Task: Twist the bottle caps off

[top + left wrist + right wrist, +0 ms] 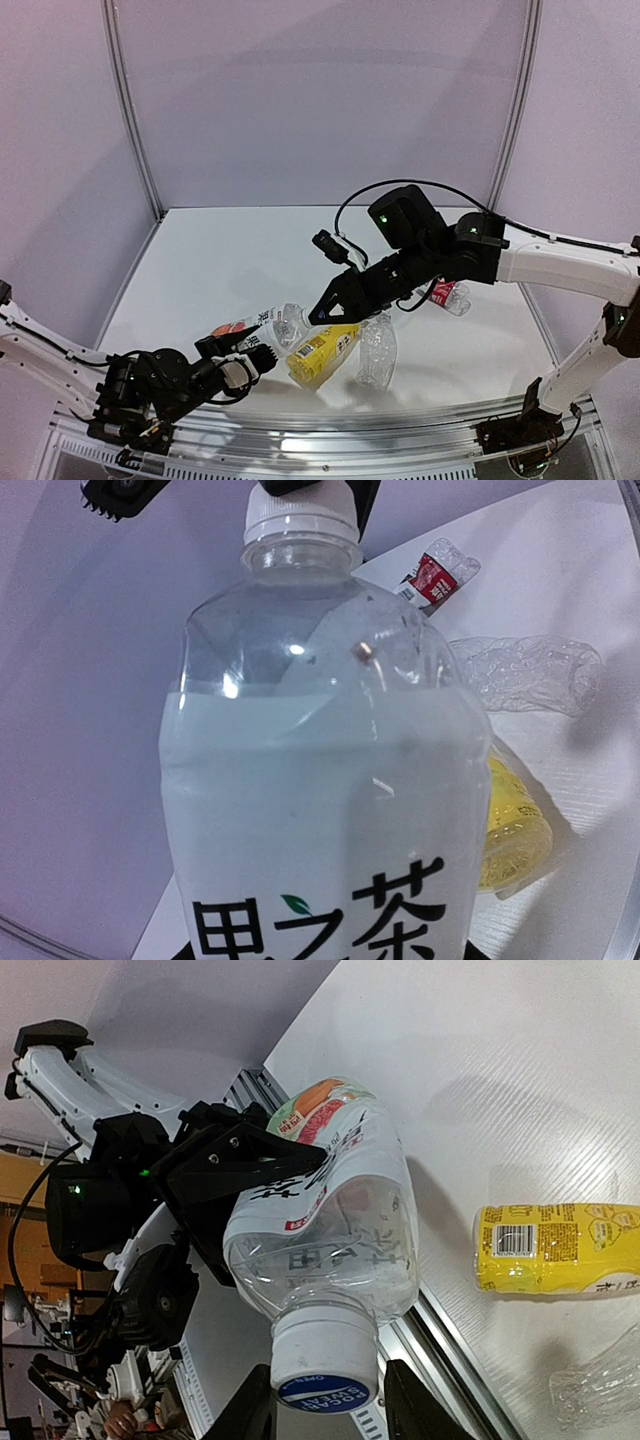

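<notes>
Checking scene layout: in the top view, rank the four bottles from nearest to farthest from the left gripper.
1. Fruit-label bottle, held in the left gripper's fingers.
2. Yellow bottle, just to its right.
3. Plain clear bottle, further right.
4. Red-label bottle, far right, behind.

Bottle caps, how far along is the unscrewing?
Done: nothing visible; no loose cap shows. In hand: the left gripper holds the fruit-label bottle, its blue-and-white cap still on, with the right gripper straddling it. Left: this cap, then the yellow bottle, clear bottle and red-label bottle lying on the table; their necks are too unclear to judge.
</notes>
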`<state>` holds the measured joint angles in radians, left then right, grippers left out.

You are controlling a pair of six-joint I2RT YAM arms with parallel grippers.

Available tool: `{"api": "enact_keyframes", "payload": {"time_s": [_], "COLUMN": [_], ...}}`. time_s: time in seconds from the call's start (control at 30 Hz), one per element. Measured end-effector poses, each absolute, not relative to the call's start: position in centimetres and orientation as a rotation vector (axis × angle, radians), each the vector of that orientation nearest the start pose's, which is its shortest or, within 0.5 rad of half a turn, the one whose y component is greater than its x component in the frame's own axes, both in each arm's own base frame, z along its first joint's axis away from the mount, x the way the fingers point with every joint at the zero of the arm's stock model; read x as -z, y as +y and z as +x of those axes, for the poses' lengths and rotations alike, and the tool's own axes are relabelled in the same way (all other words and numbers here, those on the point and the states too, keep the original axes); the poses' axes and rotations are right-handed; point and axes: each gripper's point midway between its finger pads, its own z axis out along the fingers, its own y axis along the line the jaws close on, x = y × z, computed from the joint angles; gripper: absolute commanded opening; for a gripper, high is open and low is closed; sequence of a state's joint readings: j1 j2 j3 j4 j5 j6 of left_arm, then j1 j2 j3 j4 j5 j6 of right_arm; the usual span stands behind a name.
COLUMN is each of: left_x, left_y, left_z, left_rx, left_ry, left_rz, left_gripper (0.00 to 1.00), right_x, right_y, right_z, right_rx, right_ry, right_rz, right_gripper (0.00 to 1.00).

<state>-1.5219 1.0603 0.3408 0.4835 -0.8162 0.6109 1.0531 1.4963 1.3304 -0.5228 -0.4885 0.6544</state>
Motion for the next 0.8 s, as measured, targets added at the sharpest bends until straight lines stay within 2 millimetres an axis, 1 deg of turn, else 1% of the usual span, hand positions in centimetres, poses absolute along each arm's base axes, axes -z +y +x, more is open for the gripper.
{"api": "enact_keyframes", "payload": {"time_s": [0.07,0.2,0.23,0.33,0.4,0.47,0.57,0.73,0.8], "left_x": [-18.3,-18.2,-18.3,-18.3,-18.4,-18.5,-18.8,-19.5,-19.5], "left_y": [-29.5,-29.5,-29.5,-29.5,-29.5,-29.6,-30.3,-31.9,-32.1], "left_z": [14.0,14.0,14.0,14.0,13.9,13.7,13.0,11.5,11.2], "left_rx": [-0.069,-0.07,-0.069,-0.066,-0.062,-0.043,0.011,0.111,0.126], "left_ry": [1.281,1.282,1.281,1.28,1.279,1.275,1.252,1.199,1.189], "left_rz": [1.166,1.167,1.167,1.167,1.169,1.172,1.198,1.251,1.266], "left_gripper": [0.0,0.0,0.0,0.0,0.0,0.0,0.0,0.0,0.0], "right_x": [-25.3,-25.3,-25.3,-25.3,-25.4,-25.5,-25.7,-26.1,-25.9], "right_y": [41.1,41.1,41.1,41.0,41.0,40.9,40.0,38.0,37.8], "right_z": [14.1,14.0,14.0,14.0,14.0,13.8,12.7,10.4,10.1], "right_rx": [-1.343,-1.341,-1.339,-1.315,-1.276,-1.217,-1.098,-0.873,-0.789], "right_ry": [2.465,2.456,2.449,2.399,2.325,2.213,1.972,1.433,1.279], "right_rz": [-0.816,-0.834,-0.846,-0.92,-1.012,-1.122,-1.304,-1.564,-1.619], "right_gripper": [0.21,0.04,0.02,0.0,0.0,0.0,0.0,0.0,0.0]}}
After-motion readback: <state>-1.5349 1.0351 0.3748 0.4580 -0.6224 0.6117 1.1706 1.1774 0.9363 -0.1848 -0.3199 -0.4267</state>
